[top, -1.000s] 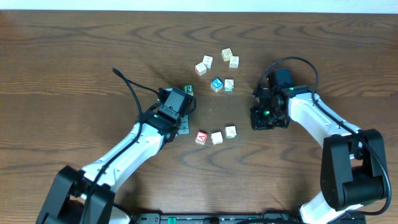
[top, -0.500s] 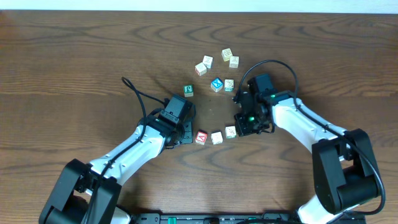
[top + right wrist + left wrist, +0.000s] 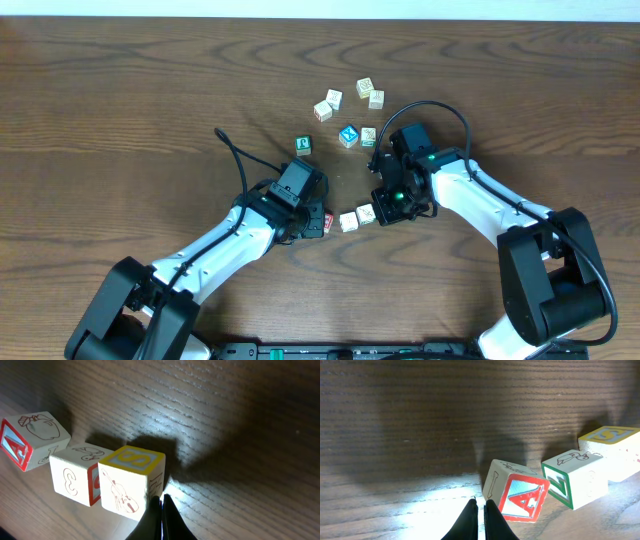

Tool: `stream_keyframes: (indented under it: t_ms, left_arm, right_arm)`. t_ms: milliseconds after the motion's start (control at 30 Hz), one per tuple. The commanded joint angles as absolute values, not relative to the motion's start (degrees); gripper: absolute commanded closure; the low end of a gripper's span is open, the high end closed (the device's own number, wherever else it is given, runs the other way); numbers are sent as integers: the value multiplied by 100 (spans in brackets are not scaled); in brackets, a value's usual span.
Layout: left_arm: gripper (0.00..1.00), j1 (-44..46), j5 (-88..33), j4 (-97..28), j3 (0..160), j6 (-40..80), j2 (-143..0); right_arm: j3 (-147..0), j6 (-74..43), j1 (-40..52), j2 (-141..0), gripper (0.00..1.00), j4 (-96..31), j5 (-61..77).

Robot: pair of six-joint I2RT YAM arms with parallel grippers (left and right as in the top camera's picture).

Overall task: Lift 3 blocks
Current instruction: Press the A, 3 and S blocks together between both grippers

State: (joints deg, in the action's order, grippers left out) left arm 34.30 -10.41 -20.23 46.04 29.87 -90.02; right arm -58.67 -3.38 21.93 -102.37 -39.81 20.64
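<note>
Dark wooden table (image 3: 120, 120) holds, near its middle, a crooked row of red-faced wooden letter cube (image 3: 517, 497), pale green-marked cube (image 3: 575, 485) and cream yellow-topped cube (image 3: 612, 452), flanked by the left gripper (image 3: 479, 505) and right gripper (image 3: 161, 502), both closed and empty; an end-to-end squeeze may buckle it.

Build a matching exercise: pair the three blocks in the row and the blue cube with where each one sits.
Things:
1. red A block
2. green Z block
3. yellow S block
4. blue cube

Places:
a. middle of the row
b. apart from the row, farther up the table
c. row end beside the left gripper
d. row end beside the right gripper

Pairs: 1-c, 2-a, 3-d, 4-b
</note>
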Motion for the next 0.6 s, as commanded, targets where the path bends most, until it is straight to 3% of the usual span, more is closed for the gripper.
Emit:
stream_keyframes:
  t_ms: [0,567]
  left_arm:
    - [92,3448,-1079,-2008,4521,3074,-9045]
    - [92,3461,-1310,-1990,4521,3201,-9045]
  right_arm:
    - [-5822,-252,2261,-10230,99,-4029,2130]
    - [-5520,-272,2261,-10232,99,-3920,2259]
